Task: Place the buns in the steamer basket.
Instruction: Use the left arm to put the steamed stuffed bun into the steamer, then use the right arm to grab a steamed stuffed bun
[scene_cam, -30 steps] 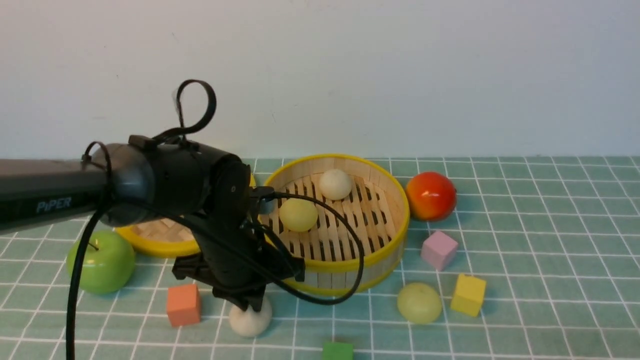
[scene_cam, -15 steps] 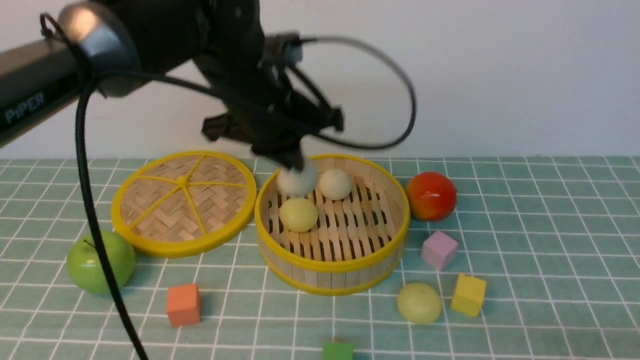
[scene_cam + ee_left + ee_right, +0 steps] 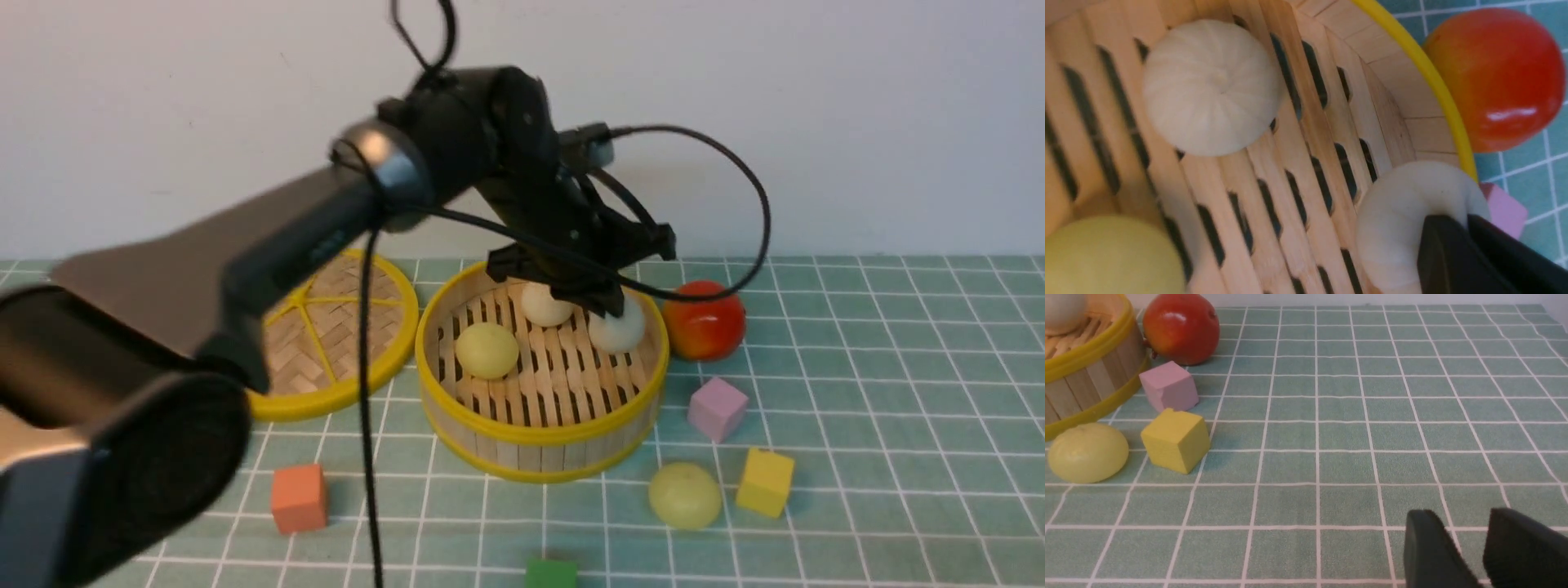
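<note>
Green gridded tablecloth, white wall; left gripper pinches matte off-white bun in steamer basket; right gripper parted, empty.

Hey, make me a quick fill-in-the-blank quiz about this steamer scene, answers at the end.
The left claw is shut on an ___ bun.
Resting on the steamer basket floor are an off-white bun and a ___ bun.
The bun on the tablecloth lies beside the ___ cube.
The woven lid lies on the basket's ___ side.
Answers: off-white; yellow-green; yellow; left.
</note>
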